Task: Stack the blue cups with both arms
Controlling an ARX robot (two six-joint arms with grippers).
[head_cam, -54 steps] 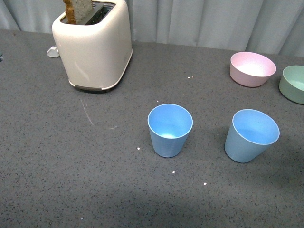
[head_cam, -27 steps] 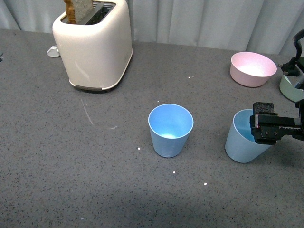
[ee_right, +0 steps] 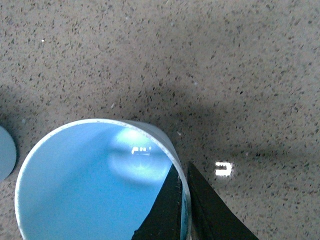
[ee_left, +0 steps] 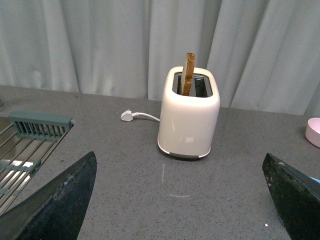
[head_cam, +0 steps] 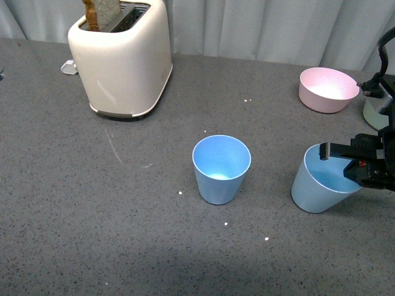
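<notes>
The right arm (head_cam: 387, 139) enters from the frame's edge and is cut off there. It covers most of a green bowl (head_cam: 369, 116), leaving only a pale sliver showing beside the pink bowl (head_cam: 328, 89). The left arm is outside the front view altogether. Its wrist camera catches only the two dark fingers (ee_left: 60, 200) of the left claw (ee_left: 179, 156), spread wide apart with nothing between them. They face a cream toaster (ee_left: 189, 122) with a slice of toast (ee_left: 189, 72) standing in its slot. A white plug (ee_left: 127, 116) lies on the grey worktop (ee_left: 125, 185), and a wire rack (ee_left: 25, 145) is cropped at the edge. The right claw (head_cam: 338, 161) sits at the rim of the right-hand blue cup (head_cam: 311, 191), which stands on the worktop toward the robot's right, in front of the pink bowl. The right wrist camera shows that claw's fingers (ee_right: 162, 215) drawn almost together astride the cup's wall, one inside the mouth and one outside, with the rim pinched between them. The near part of the cup runs out of that frame, and a blue-grey sliver at the picture's edge is too slight to identify. The other blue cup (head_cam: 221, 169) stands open-mouthed and untouched near the middle of the worktop, well apart from its twin.
</notes>
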